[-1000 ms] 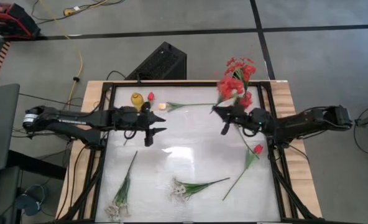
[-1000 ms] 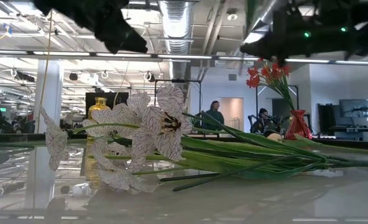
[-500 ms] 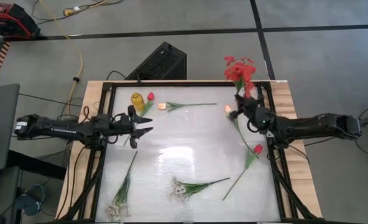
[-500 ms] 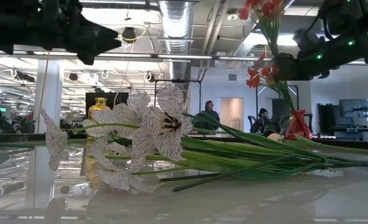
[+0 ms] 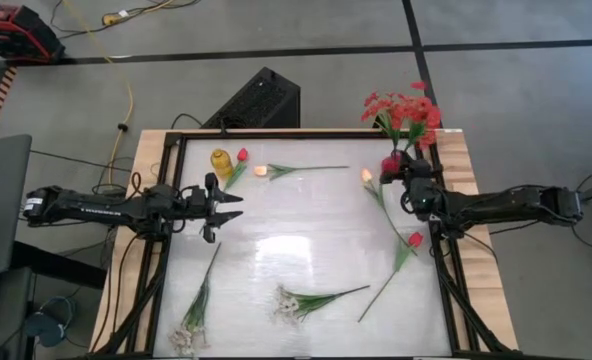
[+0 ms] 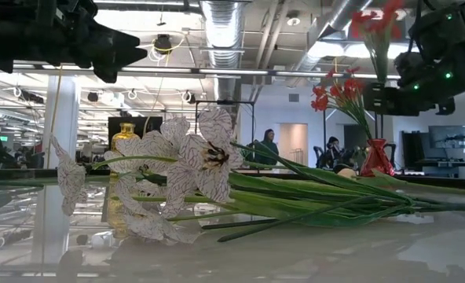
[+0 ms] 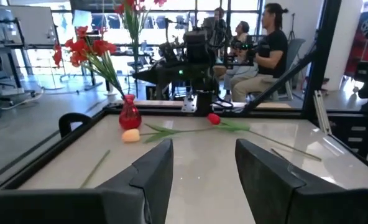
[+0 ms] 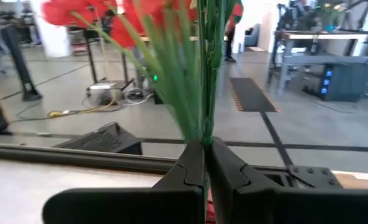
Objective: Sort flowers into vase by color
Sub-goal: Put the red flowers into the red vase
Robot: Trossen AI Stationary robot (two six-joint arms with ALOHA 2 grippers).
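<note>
Stem of red blossom cluster (image 5: 406, 108) is pinched by right gripper (image 5: 404, 170) above red vase (image 5: 390, 164), far right; stalk should be kept upright and lowered straight in. Left gripper (image 5: 222, 201) is held spread, idle at left.

- High view: straight down from overhead, taking in the whole table (image 5: 306, 240) and both arms.
- Low view: at table-top height, very near the white flowers (image 6: 193, 161), looking level across to the red vase (image 6: 376, 157) and the room behind.
- Left wrist view: looks across the table to the red vase (image 7: 129, 114) at the far edge.
- Right wrist view: close on red flowers (image 8: 171, 25), facing past the table edge.
</note>
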